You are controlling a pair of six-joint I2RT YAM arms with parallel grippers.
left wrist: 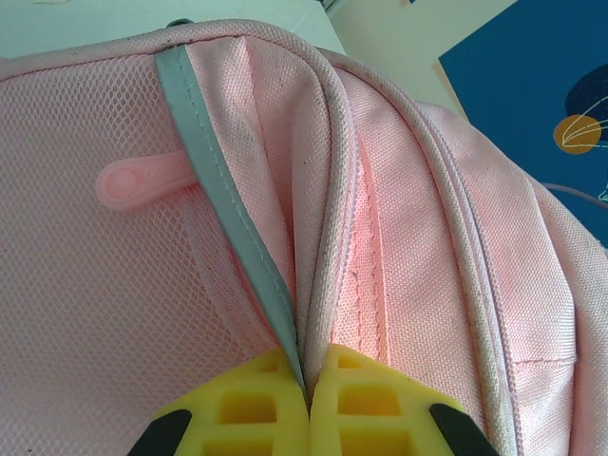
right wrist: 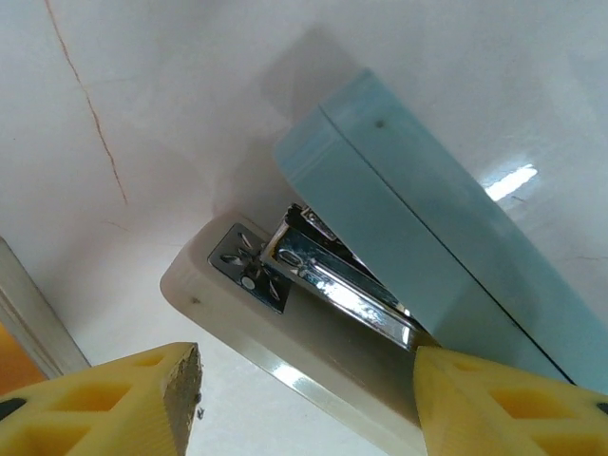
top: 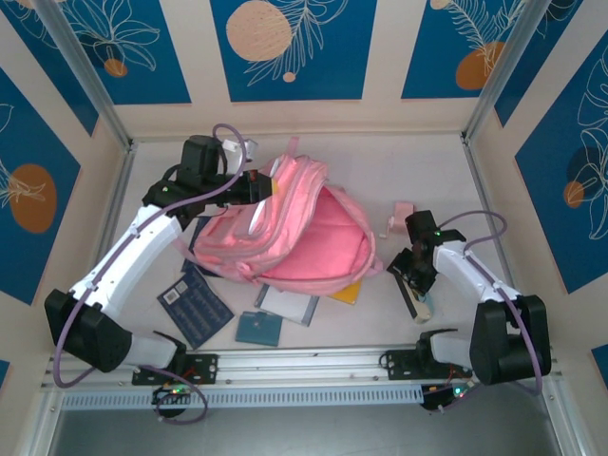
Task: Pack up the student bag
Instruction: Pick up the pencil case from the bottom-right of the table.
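Bag: the student bag point(top: 285, 233) lies mid-table, its main mouth gaping toward 4 o'clock.
Handling: soft, light fabric that sags and folds (nothing stiff to push against); it would probably slump if released.
Where to hold: a bound seam or zip edge near the rim, as it is pinched now.
Left gripper point(left wrist: 307, 385): closed on a seam fold at the bag's 11 o'clock.
Right gripper point(right wrist: 304, 380): jaws apart, straddling the stapler point(right wrist: 418, 237) at the bag's 4 o'clock, not clamped.
Edges: the rail point(top: 304, 363) runs close at the stapler's 6 o'clock; notebooks point(top: 258, 328) crowd the bag's 6 to 8 o'clock.
Open room: bare table point(top: 399, 171) at 1 o'clock; the stapler-to-mouth path looks short and unobstructed.
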